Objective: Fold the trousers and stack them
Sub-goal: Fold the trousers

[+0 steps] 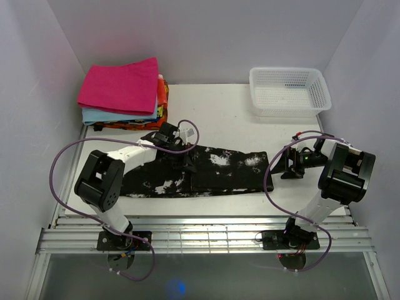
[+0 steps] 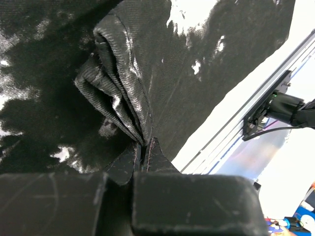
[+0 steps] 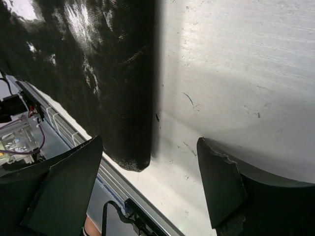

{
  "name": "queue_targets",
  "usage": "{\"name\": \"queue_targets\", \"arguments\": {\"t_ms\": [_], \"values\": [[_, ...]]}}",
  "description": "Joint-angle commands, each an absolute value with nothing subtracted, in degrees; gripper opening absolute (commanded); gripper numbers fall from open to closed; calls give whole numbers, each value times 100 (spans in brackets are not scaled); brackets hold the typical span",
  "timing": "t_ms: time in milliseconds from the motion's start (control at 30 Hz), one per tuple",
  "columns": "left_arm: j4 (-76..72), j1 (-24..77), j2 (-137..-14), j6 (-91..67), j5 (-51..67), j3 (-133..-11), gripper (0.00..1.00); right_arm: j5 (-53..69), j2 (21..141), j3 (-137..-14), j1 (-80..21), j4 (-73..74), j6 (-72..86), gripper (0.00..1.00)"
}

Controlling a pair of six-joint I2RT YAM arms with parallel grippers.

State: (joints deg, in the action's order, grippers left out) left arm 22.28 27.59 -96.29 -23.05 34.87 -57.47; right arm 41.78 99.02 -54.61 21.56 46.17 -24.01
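**A:** White table from above, walled at 9, 12 and 3 o'clock, with a slatted rail along 6. Open room at centre-back, between a folded stack at 10 and a plastic mesh basket at 1.

**B:** And the trousers?

**A:** Spread flat across the middle, black with white blotches. Left gripper on their middle, right gripper just off the 3 o'clock end.

**B:** Left wrist?

**A:** Clamped tight on a bunched ridge of twill-ribbed cloth, pleated toward 11.

**B:** Right wrist?

**A:** Fingers spread wide, grasping nothing, low over bare scuffed table. Rounded trouser hem at 9.
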Motion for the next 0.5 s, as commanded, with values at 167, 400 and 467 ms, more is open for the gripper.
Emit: {"name": "queue_targets", "arguments": {"t_ms": [167, 400, 467], "values": [[1996, 2733, -9870, -1890, 3341, -5775, 0, 4500, 10055, -5476, 2039, 4492, -2426, 79], [1846, 2725, -10125, -1732, 2910, -5748, 0, 4684, 10361, -5238, 1784, 4245, -2355, 74], [1881, 2725, -10177, -1731, 2717, -5766, 0, 4711, 10424, -5273, 1758, 4237, -2321, 73]]}}
